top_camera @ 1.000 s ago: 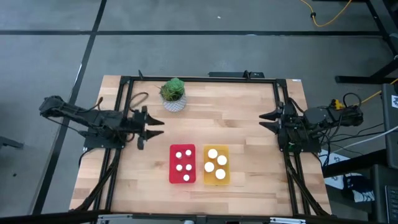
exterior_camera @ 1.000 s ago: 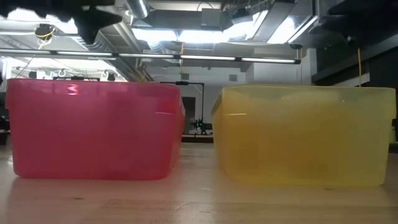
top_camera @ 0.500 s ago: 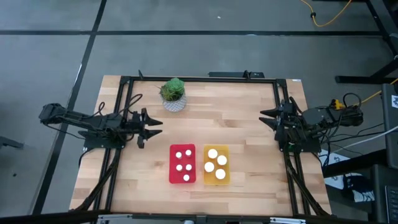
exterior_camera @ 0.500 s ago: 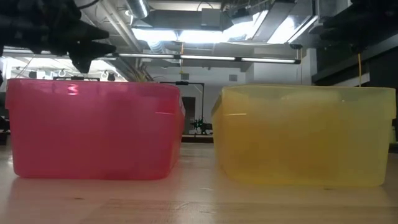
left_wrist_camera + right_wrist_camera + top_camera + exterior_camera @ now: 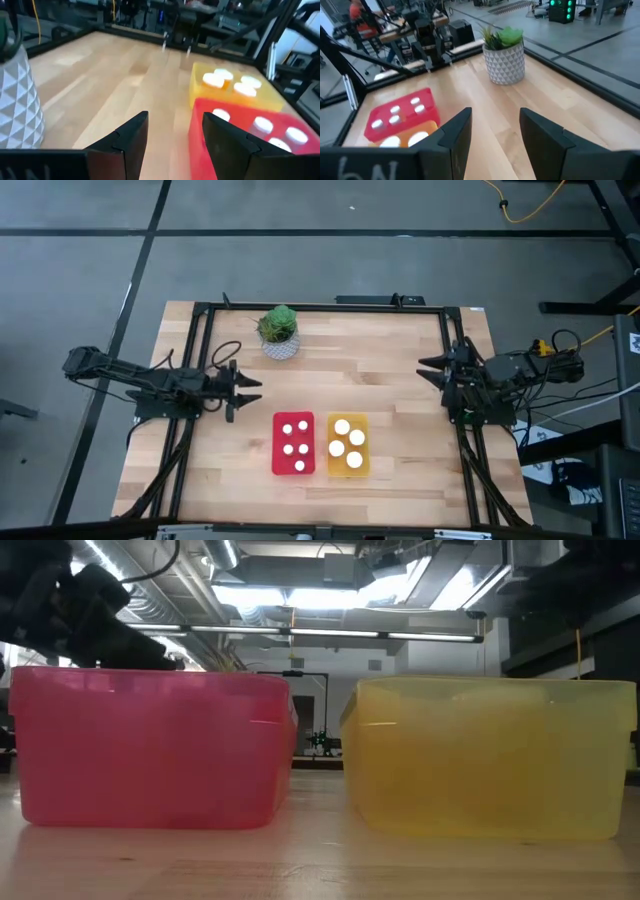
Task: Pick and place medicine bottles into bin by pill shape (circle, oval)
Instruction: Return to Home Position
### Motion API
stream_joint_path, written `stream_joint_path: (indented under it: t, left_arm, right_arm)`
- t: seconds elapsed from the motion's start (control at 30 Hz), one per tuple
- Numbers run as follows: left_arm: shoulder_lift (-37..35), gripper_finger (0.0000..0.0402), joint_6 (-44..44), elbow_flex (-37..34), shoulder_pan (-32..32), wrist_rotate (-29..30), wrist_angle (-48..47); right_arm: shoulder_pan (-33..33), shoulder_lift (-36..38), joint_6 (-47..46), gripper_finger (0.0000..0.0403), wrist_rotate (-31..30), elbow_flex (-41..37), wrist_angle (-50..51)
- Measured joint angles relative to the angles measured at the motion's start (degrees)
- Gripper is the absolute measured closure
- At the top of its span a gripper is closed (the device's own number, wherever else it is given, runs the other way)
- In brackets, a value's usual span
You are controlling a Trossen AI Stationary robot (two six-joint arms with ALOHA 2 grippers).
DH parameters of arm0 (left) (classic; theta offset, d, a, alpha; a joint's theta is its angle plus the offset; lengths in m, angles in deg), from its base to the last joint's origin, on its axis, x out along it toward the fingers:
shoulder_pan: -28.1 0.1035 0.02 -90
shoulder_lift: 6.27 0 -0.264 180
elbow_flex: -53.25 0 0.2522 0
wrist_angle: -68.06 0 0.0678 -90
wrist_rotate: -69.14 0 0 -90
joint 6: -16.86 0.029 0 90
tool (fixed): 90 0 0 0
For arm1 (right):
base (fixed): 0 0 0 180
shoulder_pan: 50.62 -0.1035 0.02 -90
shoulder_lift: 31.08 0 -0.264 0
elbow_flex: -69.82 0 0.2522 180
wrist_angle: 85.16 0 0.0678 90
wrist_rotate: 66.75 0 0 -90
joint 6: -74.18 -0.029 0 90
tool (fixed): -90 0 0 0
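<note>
The medicine bottles all stand in the two bins at the near middle of the table, only their round white caps showing from above. The smaller bottles [image 5: 289, 448] [image 5: 261, 123] fill the red bin [image 5: 280, 460] [image 5: 150, 750] [image 5: 200, 135] [image 5: 380, 112]. The larger bottles [image 5: 342, 426] [image 5: 245, 89] sit in the yellow bin [image 5: 364, 470] [image 5: 490, 755] [image 5: 200, 85], which is just to its right, the two walls close together.

The left gripper [image 5: 245, 385] [image 5: 175, 120] hangs over the left part of the table, to the left of the red bin and a little farther back. Its fingers are spread apart with nothing between them, and it touches no bin. The right gripper [image 5: 425, 370] [image 5: 495, 112] waits at the right edge, also parted and empty, pointing inward across the wood.

A potted plant [image 5: 279, 330] [image 5: 17, 100] [image 5: 506, 60] stands at the far side, left of centre, beyond the left gripper and well apart from the bins. The wooden table [image 5: 380, 360] lies bare between the two grippers and between the bins and the far edge. A dark metal frame [image 5: 320, 307] runs along its far and side edges.
</note>
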Motion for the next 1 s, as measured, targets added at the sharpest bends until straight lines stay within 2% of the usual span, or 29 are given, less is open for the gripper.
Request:
stream_joint_path:
  t: [0.17, 0.3, 0.43, 0.77, 1.0]
  left_arm:
    - [0.0, 0.0221, 0.0, 0.0, -0.1, 0.0, -2.0]
    - [0.0, 0.0221, 0.1, 0.0, -0.1, 0.0, -2.0]
    - [0.0, 0.0221, 0.1, 0.0, -0.1, 0.0, -2.1]
    - [0.0, 0.0221, 0.1, 0.0, -0.1, -0.1, -2.2]
    - [0.0, 0.0220, 0.1, 0.0, -0.1, -0.1, -2.2]
  right_arm:
    - [0.0, 0.0, -3.1, 0.0236, -0.3, 0.0, 4.6]
    - [0.0, 0.0, -4.6, 0.0236, -4.2, 0.0, 5.1]
    - [0.0, 0.0, -4.7, 0.0236, -4.5, -0.1, 5.0]
    - [0.0, -0.2, -7.4, 0.0236, -5.6, -10.4, -6.3]
    - [0.0, -0.2, -6.8, 0.0236, -5.6, -14.9, -10.8]
